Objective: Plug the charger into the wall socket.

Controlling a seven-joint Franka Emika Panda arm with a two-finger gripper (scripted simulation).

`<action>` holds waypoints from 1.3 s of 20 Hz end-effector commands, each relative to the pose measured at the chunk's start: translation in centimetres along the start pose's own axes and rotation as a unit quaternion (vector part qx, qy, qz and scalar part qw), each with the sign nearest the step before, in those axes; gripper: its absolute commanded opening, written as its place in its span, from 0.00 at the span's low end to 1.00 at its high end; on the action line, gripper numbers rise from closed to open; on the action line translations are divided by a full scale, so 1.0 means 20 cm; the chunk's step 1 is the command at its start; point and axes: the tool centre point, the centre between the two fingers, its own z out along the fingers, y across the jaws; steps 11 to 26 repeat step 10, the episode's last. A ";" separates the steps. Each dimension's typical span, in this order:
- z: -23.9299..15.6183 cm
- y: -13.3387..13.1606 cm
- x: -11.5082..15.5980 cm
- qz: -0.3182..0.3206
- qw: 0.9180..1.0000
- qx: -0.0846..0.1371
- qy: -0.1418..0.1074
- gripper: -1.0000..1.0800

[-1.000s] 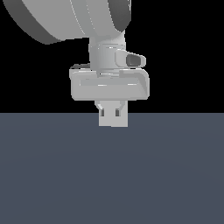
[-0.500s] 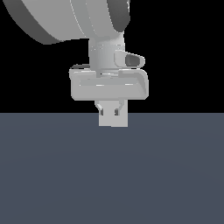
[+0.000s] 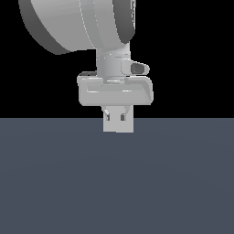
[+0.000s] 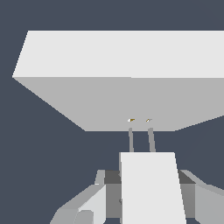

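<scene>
Seen in the exterior view: big grey arm [image 3: 87, 25] reaching down from the upper left, tool [image 3: 118, 119] pointing down at mid-frame, a pale block at its tips just above the dark worktop [image 3: 117, 183]. In the wrist view: tool [image 4: 148, 192] closed on the charger [image 4: 151, 188], fingers [image 4: 83, 205] pressed against both its long sides; two thin prongs [image 4: 141, 140] sticking out of the charger's front end, tips just short of two small marks on the wall socket's grey face, charger body just short of the socket.
</scene>
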 end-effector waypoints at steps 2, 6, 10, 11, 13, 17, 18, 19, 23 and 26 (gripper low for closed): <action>0.02 0.00 0.06 0.000 1.000 0.000 0.000 0.00; 0.03 0.00 0.10 0.001 1.000 0.000 0.000 0.00; 0.04 0.00 0.11 0.001 1.000 0.000 0.000 0.00; 0.04 0.00 0.11 0.001 1.000 0.000 0.000 0.00; 0.04 0.00 0.11 0.001 1.000 0.000 0.000 0.00; 0.04 0.00 0.11 0.001 1.000 0.000 0.000 0.00; 0.04 0.00 0.11 0.001 1.000 0.000 0.000 0.00; 0.04 0.00 0.11 0.001 1.000 0.000 0.000 0.00; 0.04 0.00 0.11 0.001 1.000 0.000 0.000 0.00; 0.04 0.00 0.11 0.001 1.000 0.000 0.000 0.00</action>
